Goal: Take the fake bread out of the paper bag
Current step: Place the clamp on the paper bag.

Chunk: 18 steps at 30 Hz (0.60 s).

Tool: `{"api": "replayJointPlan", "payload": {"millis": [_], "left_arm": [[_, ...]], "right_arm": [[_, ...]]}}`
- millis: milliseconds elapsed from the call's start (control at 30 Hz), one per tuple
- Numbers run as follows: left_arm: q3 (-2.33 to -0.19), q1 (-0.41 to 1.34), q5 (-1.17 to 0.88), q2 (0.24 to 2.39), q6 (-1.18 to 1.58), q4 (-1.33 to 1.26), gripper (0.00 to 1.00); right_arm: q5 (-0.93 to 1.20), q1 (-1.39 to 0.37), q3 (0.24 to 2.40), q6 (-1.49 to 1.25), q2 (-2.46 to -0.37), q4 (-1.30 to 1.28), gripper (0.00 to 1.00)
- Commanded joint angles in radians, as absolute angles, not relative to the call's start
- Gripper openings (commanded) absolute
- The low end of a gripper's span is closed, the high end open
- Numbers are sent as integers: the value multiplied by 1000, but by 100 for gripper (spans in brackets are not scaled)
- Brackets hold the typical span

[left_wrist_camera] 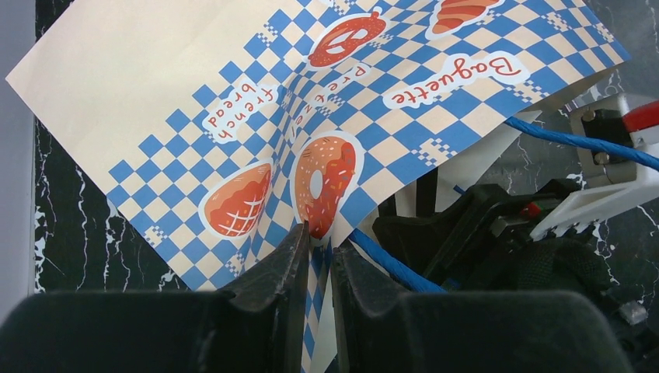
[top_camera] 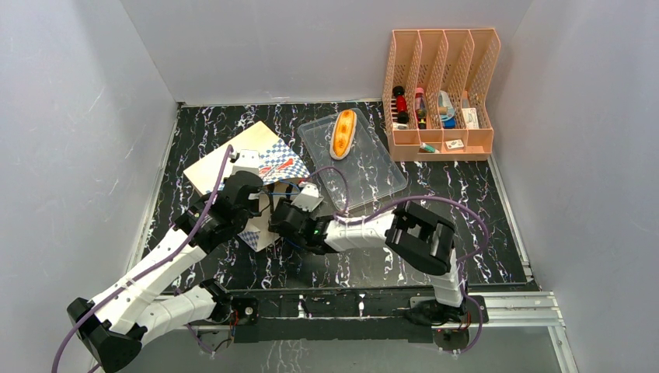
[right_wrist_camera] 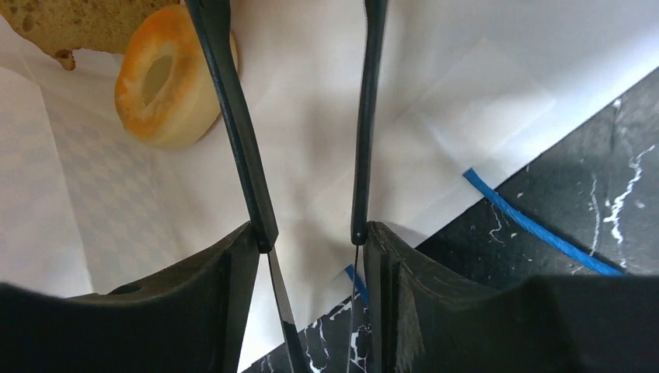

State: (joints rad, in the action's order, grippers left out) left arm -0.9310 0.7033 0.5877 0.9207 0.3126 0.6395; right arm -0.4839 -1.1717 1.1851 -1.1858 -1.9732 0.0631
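The paper bag (top_camera: 233, 159) lies on its side on the black table, its checkered mouth turned toward the arms. My left gripper (left_wrist_camera: 319, 237) is shut on the bag's checkered edge (left_wrist_camera: 326, 194), next to a blue cord handle (left_wrist_camera: 388, 260). My right gripper (right_wrist_camera: 311, 233) is partly open around thin black tongs (right_wrist_camera: 233, 116). The tongs' arms are spread and reach into the bag's white inside with nothing between them. Deeper in lie a golden ring donut (right_wrist_camera: 163, 78) and a brown roll (right_wrist_camera: 85, 23). A long orange-tan bun (top_camera: 343, 134) lies on the clear tray (top_camera: 373, 175).
A pink file rack (top_camera: 441, 93) holding small items stands at the back right. Grey walls close in the table on three sides. The second blue cord handle (right_wrist_camera: 536, 225) trails over the table by the bag's mouth. Both grippers crowd together at the bag's mouth (top_camera: 268, 217).
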Motion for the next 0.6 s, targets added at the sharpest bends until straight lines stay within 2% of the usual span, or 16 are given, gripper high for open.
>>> {"api": "replayJointPlan", "payload": {"millis": [0, 233, 567], "left_arm": [[-983, 701, 603, 917, 328, 667, 15], [-996, 701, 597, 920, 340, 687, 16], [-1005, 701, 601, 902, 342, 705, 16]], "right_arm": [[-710, -1233, 1318, -1014, -2001, -145, 50], [-840, -1273, 1412, -964, -2082, -314, 61], [-946, -1321, 1398, -945, -2083, -323, 64]]}}
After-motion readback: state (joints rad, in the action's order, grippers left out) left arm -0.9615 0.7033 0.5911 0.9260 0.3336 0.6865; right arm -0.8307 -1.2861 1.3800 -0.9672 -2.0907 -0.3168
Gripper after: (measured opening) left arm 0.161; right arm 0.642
